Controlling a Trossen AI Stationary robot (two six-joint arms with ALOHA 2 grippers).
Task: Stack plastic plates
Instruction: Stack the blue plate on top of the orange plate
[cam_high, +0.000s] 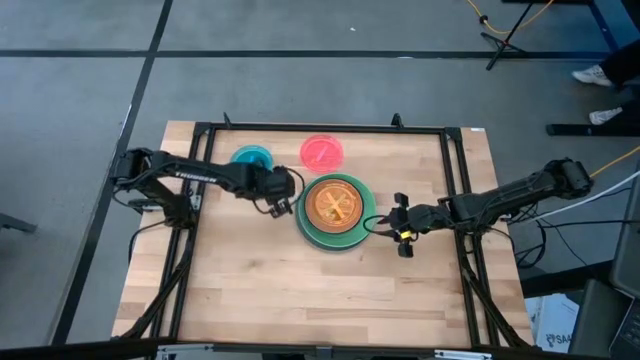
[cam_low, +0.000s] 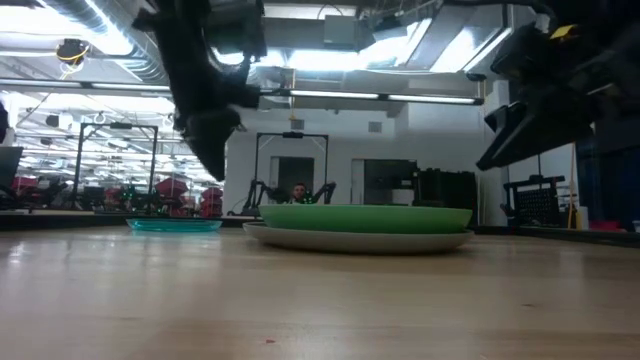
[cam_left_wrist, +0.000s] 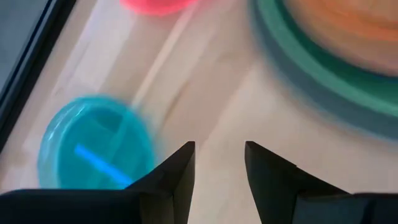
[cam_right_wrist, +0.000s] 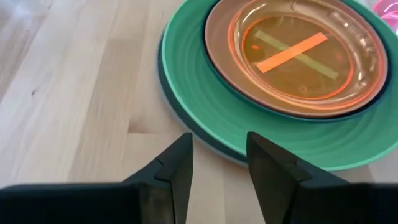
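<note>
A stack of plates (cam_high: 337, 211) rests mid-table: a grey plate (cam_right_wrist: 186, 127) under a mint green one (cam_right_wrist: 205, 106), then a dark teal rim, a brown plate (cam_right_wrist: 221, 37) and a translucent orange plate (cam_right_wrist: 298, 56) on top. A translucent blue plate (cam_high: 252, 156) and a pink plate (cam_high: 322, 152) lie flat near the far edge. My left gripper (cam_high: 283, 205) hovers open between the blue plate and the stack. My right gripper (cam_high: 400, 226) is open, just right of the stack. Neither holds anything.
A black metal frame (cam_high: 320, 128) runs around the tabletop. Bare wood lies toward the near edge (cam_high: 320, 300). A person's shoes (cam_high: 598, 75) show on the floor beyond the far right corner.
</note>
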